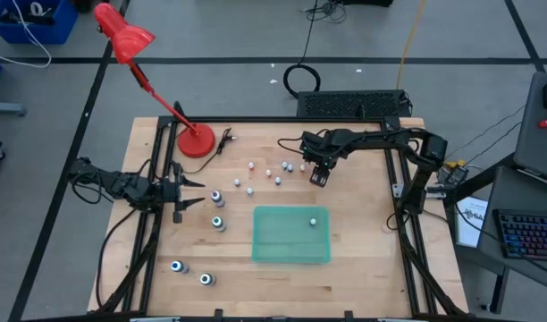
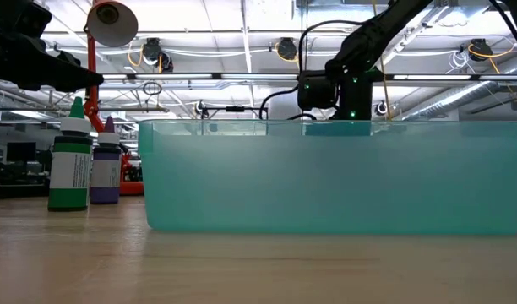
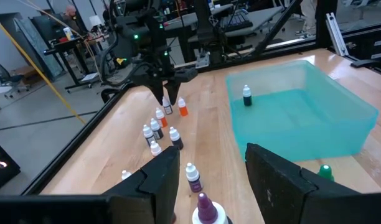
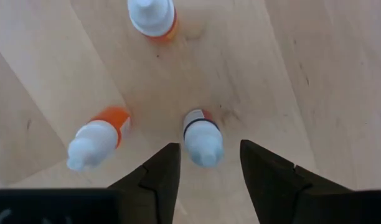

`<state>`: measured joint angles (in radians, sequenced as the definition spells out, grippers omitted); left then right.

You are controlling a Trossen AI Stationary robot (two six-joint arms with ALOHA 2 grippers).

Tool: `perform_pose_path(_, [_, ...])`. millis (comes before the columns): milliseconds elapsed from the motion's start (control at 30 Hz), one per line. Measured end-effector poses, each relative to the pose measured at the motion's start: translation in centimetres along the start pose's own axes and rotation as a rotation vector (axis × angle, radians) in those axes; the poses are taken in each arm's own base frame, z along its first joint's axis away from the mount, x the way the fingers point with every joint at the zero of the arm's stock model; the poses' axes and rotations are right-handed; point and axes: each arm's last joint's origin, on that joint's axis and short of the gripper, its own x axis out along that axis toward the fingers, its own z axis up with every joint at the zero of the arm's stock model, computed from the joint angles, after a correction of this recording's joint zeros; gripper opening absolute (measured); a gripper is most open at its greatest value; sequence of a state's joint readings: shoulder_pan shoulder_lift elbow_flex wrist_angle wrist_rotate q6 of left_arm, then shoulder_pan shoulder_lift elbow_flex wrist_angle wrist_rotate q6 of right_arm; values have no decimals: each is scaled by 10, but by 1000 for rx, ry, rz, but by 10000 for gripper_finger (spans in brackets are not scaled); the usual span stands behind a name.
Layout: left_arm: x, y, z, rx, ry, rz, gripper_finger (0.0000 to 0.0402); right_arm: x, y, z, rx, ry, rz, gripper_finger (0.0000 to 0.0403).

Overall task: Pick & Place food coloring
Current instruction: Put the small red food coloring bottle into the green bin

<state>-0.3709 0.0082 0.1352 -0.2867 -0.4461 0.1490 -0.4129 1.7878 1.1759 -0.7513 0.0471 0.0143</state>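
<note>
STEP: you're picking — right gripper (image 4: 206,165) over a small bottle (image 4: 202,137) on the table (image 4: 253,56), fingers apart around it, not clamped | NEXT: lower, close, carry to the tray (image 1: 291,255) | LEFT: left gripper (image 1: 189,192) waits, fingers apart

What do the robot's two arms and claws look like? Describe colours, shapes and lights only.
Both arms are dark, jointed and slim, running in from the table's sides. The left claw has two broad, black, wedge-shaped fingers. The right claw has matching dark tapered fingers, and small green lights glow on the right arm's wrist housing.
</note>
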Motion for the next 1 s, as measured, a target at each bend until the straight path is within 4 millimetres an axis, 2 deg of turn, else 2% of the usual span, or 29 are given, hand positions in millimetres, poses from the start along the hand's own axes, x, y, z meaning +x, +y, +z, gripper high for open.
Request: perform_pose_path(1000, [0,0,0,0,0,0,186,0,0,2,1,-20,1,132])
